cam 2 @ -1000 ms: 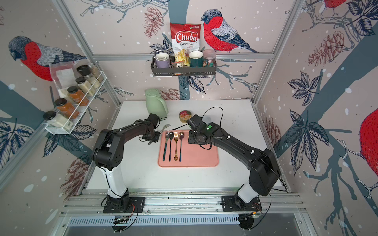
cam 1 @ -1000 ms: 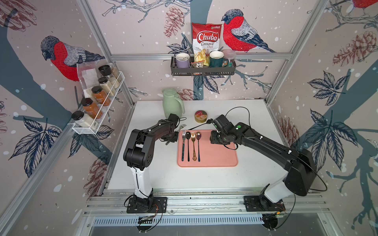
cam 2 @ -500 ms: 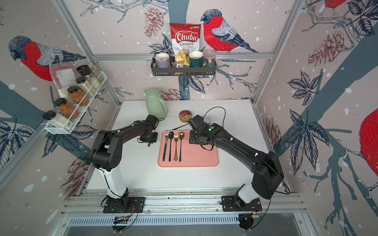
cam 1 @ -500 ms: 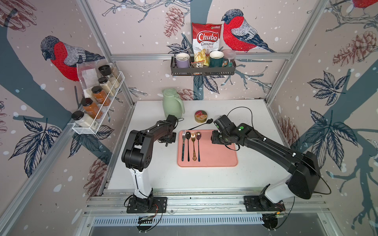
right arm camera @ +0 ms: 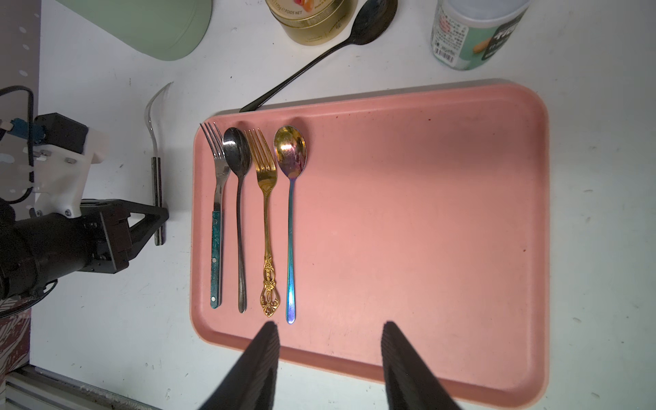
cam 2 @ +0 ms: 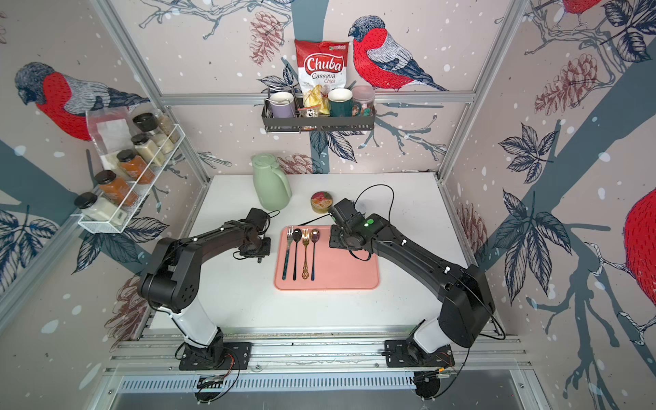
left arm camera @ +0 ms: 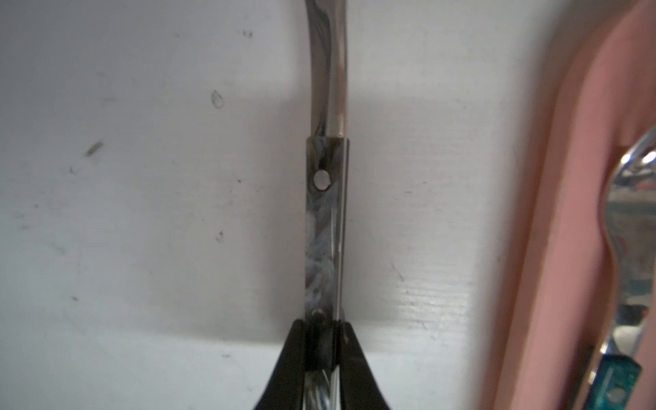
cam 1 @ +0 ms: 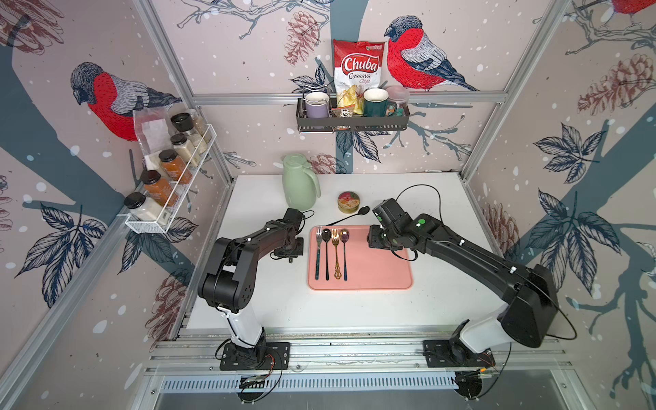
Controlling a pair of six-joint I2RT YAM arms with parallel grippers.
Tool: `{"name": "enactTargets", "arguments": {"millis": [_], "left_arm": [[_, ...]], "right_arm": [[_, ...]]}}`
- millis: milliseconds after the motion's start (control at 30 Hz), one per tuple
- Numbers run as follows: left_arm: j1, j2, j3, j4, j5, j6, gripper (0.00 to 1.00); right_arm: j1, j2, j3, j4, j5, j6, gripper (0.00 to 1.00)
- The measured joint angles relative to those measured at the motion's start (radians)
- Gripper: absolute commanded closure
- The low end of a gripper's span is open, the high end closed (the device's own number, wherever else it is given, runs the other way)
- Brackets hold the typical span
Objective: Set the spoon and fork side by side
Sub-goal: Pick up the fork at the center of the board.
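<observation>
Left gripper has clamped the marbled utensil handle; right gripper gapes

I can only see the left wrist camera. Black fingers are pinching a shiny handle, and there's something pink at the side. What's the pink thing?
Observer: A pink tray. Four pieces lie on it in a row: teal-handled fork, dark spoon, gold fork, rainbow spoon.
Operator: Is my dark-handled utensil the only one outside it?
Observer: No. A black spoon lies on the table past the tray's far edge, beside a gold tin.
Operator: Where's the other arm?
Observer: The right gripper hovers open above the tray, holding nothing.
</observation>
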Motion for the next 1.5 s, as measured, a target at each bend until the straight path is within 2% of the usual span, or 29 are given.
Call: {"name": "enactTargets", "arguments": {"millis": [133,333,733,967,1167,1300,1500], "left_arm": [[0.000,0.000,-0.003,0.003,-0.002,-0.003,0.81],[0.000,-0.008,-0.008,0.000,-0.009,-0.010,0.67],[0.000,-0.016,0.048,-0.006,-0.011,-0.009,0.49],[0.000,-0.005,0.056,0.005,-0.026,-0.051,0.48],[0.000,0.026,0.057,0.008,-0.033,-0.061,0.55],[0.000,0.044,0.057,0.019,-0.032,-0.074,0.76],[0.005,0.051,0.061,0.023,-0.014,-0.077,0.89]], "right_arm": [[0.000,-0.005,0.000,0.000,0.000,0.000,0.51],[-0.001,-0.019,-0.009,0.001,0.000,0.001,0.52],[-0.007,-0.055,-0.013,-0.002,0.007,0.000,0.52],[-0.022,-0.080,-0.027,-0.001,0.010,0.000,0.52],[-0.051,-0.103,-0.059,0.005,-0.003,0.000,0.53],[-0.067,-0.113,-0.069,0.020,-0.024,0.000,0.54],[-0.090,-0.141,-0.090,0.032,-0.053,0.001,0.54]]}}
